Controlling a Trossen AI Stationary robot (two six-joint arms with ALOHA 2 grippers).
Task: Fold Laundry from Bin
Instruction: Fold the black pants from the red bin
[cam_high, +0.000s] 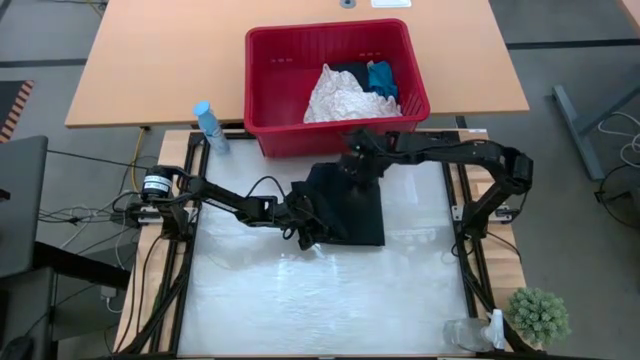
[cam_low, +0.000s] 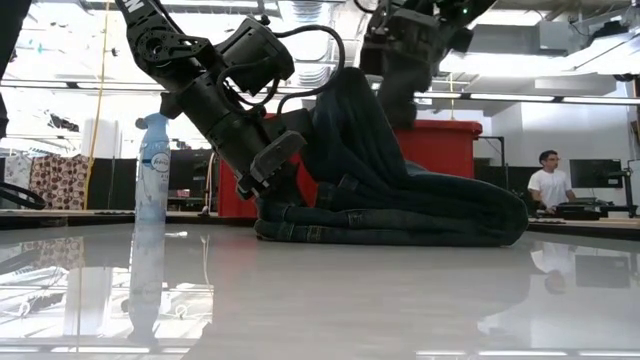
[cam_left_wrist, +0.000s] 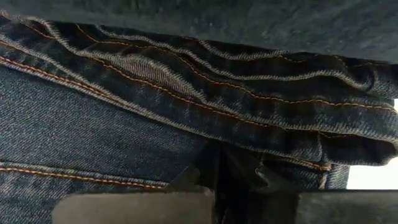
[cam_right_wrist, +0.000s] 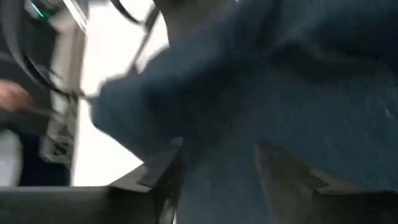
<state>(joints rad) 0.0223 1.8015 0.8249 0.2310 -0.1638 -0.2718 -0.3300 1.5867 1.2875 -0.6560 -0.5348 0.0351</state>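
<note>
A dark denim garment (cam_high: 345, 205) lies folded on the white table (cam_high: 320, 290), just on the 12 o'clock side of its centre; in the low view it is a stack of blue jean layers (cam_low: 400, 215) with orange stitching, one fold lifted off the pile. The left gripper (cam_high: 305, 232) sits at the garment's 8 o'clock corner, its fingers pressed together; the left wrist view is filled with seams and folds of denim (cam_left_wrist: 186, 93) right against the fingers, though whether cloth is pinched between them cannot be told. The right gripper (cam_high: 358, 165) is over the garment's 12 o'clock edge, close to the bin; its jaws stand apart with blue cloth (cam_right_wrist: 280, 93) passing between the fingers (cam_right_wrist: 292, 174), and in the low view the raised fold stands up against the left gripper.

The red bin (cam_high: 262, 90) stands at 12 o'clock, just beyond the white table's edge; inside lie a white crinkled item (cam_high: 335, 97), a bright blue piece (cam_high: 382, 78) and some dark cloth behind them. A spray bottle (cam_high: 210, 126) stands at 10 o'clock of the garment; a small green plant (cam_high: 538, 315) sits at the 5 o'clock corner; a person (cam_low: 549, 185) shows in the room behind.
</note>
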